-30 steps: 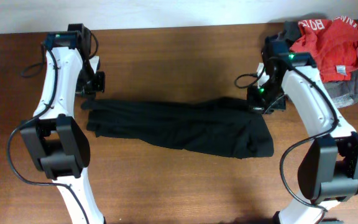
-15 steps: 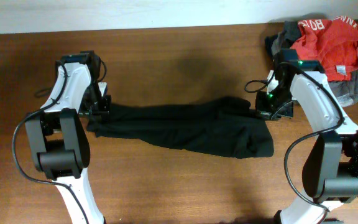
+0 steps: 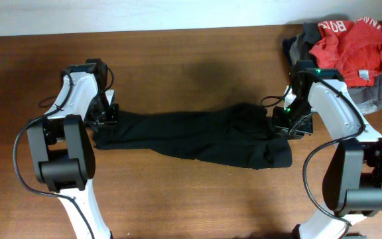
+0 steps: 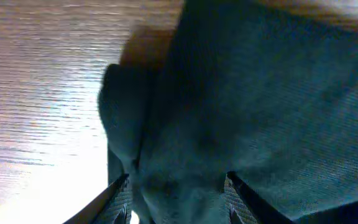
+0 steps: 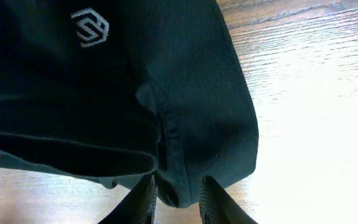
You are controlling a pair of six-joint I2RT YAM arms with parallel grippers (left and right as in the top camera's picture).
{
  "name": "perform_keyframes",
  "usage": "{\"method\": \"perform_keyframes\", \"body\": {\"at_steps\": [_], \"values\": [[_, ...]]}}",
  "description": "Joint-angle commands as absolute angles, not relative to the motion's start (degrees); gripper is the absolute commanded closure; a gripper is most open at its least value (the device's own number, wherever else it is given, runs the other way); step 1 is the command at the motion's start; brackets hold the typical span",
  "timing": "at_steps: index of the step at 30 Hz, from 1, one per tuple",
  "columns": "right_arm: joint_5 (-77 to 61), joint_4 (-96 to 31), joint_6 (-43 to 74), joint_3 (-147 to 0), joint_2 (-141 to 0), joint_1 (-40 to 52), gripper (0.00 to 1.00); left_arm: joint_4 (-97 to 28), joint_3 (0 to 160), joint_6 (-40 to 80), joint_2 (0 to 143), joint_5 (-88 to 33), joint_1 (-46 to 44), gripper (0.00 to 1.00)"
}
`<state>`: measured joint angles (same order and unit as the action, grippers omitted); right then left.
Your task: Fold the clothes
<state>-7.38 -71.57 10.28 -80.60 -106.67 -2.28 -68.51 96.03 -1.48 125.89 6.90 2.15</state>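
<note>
The black garment [image 3: 197, 136] lies stretched in a long band across the middle of the table. Its white logo [image 5: 90, 27] shows in the right wrist view. My left gripper [image 3: 105, 119] is down on the garment's left end. Its fingers [image 4: 176, 199] stand wide apart, with dark fabric [image 4: 247, 106] between them. My right gripper [image 3: 289, 125] is at the garment's right end. Its fingers [image 5: 178, 198] are part open above the edge of the fabric [image 5: 191, 112], with nothing between them.
A red garment with white lettering [image 3: 350, 43] lies on a grey garment [image 3: 370, 96] at the back right corner, just behind my right arm. The wooden table [image 3: 191, 60] reaches to a pale wall edge at the back.
Both arms moved down, the left onto the left end of the black garment, the right still above its right end. The left gripper came from beside the left end onto it. The right gripper shifted forward above the right corner.
</note>
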Motion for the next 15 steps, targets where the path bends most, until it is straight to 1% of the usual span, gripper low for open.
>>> {"method": "perform_keyframes", "body": {"at_steps": [1,3,5,7,9,15], "values": [[-7.53,-71.29,10.35,-80.09,-105.8,-2.61,0.75,-68.49,95.83,-0.75,123.72,7.03,5.08,0.52],[-8.71,-70.02,10.33,-80.23,-105.78,-2.61,0.76,-68.42,95.83,-0.71,123.22,3.79,6.79,0.52],[-11.22,-68.53,10.24,-80.31,-105.78,-2.61,0.76,-67.83,95.83,-1.74,122.52,-2.26,8.67,0.52],[-14.28,-67.0,9.23,-80.31,-105.78,-2.61,0.76,-67.53,95.83,-7.33,122.23,-14.15,10.92,0.46],[-14.63,-66.26,9.23,-80.31,-105.78,-2.61,0.76,-68.16,95.68,-11.7,122.23,-21.76,12.45,0.44],[-14.59,-64.84,8.32,-80.31,-105.78,-2.61,0.75,-66.54,95.0,-17.67,122.23,-22.74,13.78,0.36]]}}
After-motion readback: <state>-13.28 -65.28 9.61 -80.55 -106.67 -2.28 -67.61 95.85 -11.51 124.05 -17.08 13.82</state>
